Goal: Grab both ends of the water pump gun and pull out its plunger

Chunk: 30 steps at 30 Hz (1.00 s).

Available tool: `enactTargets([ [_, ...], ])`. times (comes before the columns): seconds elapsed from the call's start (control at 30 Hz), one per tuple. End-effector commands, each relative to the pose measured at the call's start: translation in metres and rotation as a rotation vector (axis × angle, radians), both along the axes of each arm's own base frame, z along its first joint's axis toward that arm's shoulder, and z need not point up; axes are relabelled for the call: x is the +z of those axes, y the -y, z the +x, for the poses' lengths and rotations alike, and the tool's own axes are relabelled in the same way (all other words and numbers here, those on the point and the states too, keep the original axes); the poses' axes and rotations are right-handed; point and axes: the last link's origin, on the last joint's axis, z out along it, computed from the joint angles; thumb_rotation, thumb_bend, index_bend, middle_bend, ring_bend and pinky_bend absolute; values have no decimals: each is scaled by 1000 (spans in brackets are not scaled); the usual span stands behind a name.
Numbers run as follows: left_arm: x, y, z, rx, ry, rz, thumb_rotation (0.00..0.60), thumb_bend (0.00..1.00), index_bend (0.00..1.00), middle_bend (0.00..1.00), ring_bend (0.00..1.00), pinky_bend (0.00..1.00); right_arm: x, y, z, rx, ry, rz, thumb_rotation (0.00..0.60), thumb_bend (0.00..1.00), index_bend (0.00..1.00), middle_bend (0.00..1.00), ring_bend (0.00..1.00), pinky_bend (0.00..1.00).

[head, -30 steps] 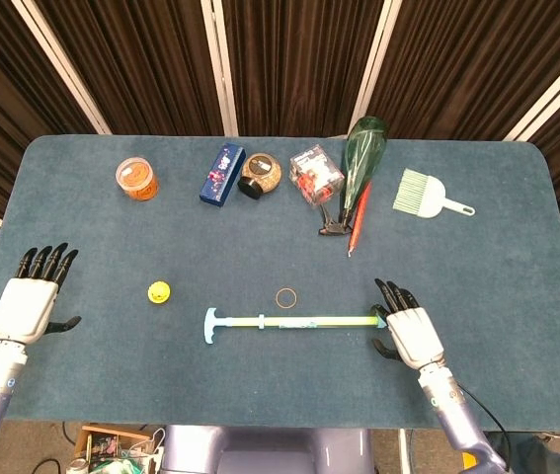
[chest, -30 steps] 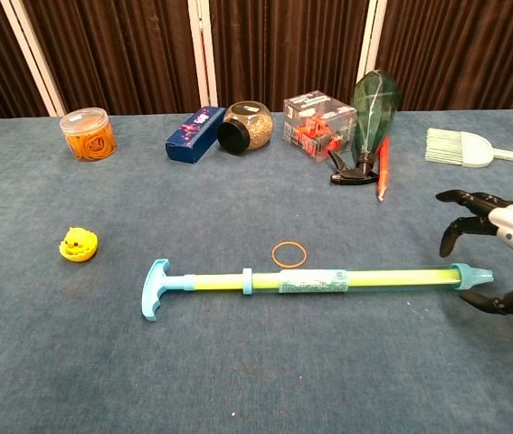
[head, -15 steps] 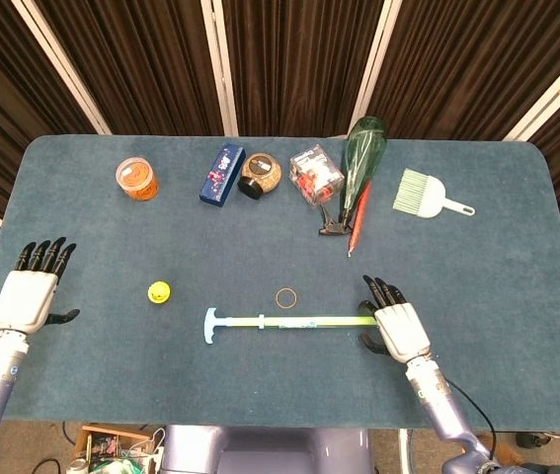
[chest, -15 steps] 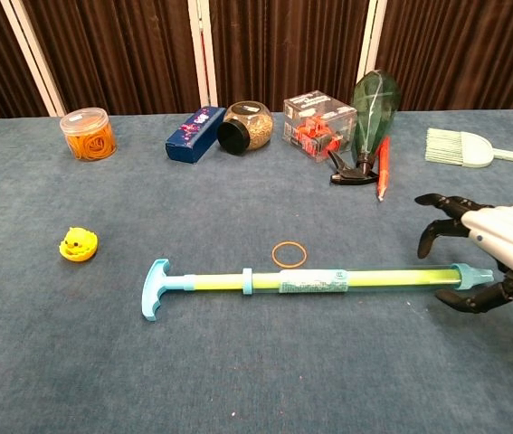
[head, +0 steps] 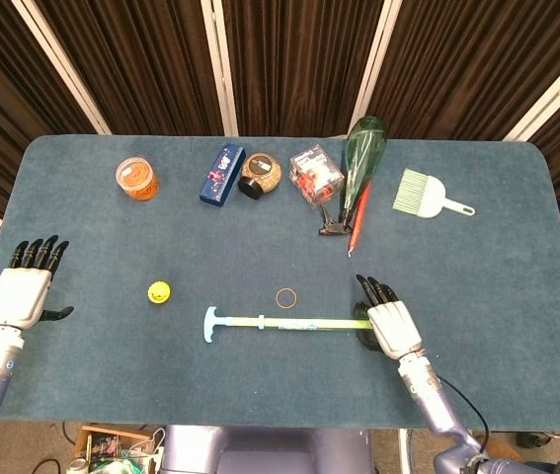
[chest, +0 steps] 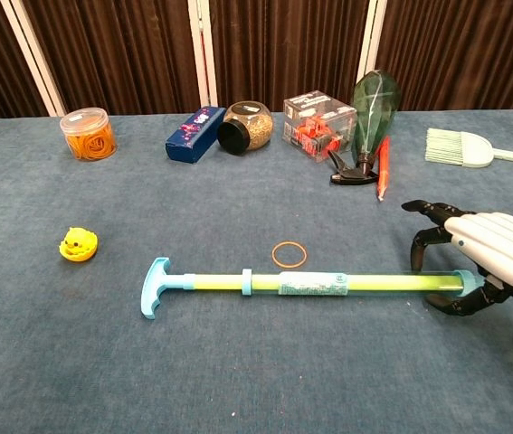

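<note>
Blue table (chest: 238,380), slim yellow-green pump gun (chest: 310,283)

Head overhead; chest low, frontal

The table (head: 517,296) is covered in dark teal felt, before brown curtains (head: 289,59) with pale strips. The pump gun (chest: 301,283) has a yellow-green barrel and light blue handle and tip. Both hands, right (chest: 482,258) and left (head: 23,291), are white with black fingers. The duck (chest: 79,244) is yellow, the band (chest: 289,254) orange, the tub (chest: 89,133) orange, the box (chest: 193,134) navy, the bottle (chest: 371,108) dark green, the brush (chest: 460,146) mint.
</note>
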Motion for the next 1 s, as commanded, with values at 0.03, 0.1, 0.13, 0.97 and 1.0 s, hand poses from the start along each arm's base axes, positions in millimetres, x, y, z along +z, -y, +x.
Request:
enactTargets([
  [0.03, 0, 0, -1, 2, -2, 0, 600, 22, 0, 0, 0, 21, -2, 2, 0, -5, 1, 2, 600, 350, 566, 0, 0, 143],
  [0.1, 0, -1, -1, 4, -3, 1, 600, 23, 0, 0, 0, 21, -2, 3, -1, -8, 0, 2, 600, 351, 614, 0, 0, 143],
  [0.13, 0, -1, -1, 5, -4, 1, 600, 22, 0, 0, 0, 21, -2, 4, -1, -10, 0, 3, 600, 353, 637, 0, 0, 143],
  [0.97, -45, -12, 31, -185, 80, -74, 600, 68, 271, 0, 0, 21, 53, 0, 9, -37, 127, -104, 600, 496, 1000, 47, 0, 143],
  [1.0, -50, -14, 35, -202, 97, -81, 600, 68, 268, 0, 0, 21, 55, 0, 10, -38, 134, -105, 600, 495, 1000, 48, 0, 143],
])
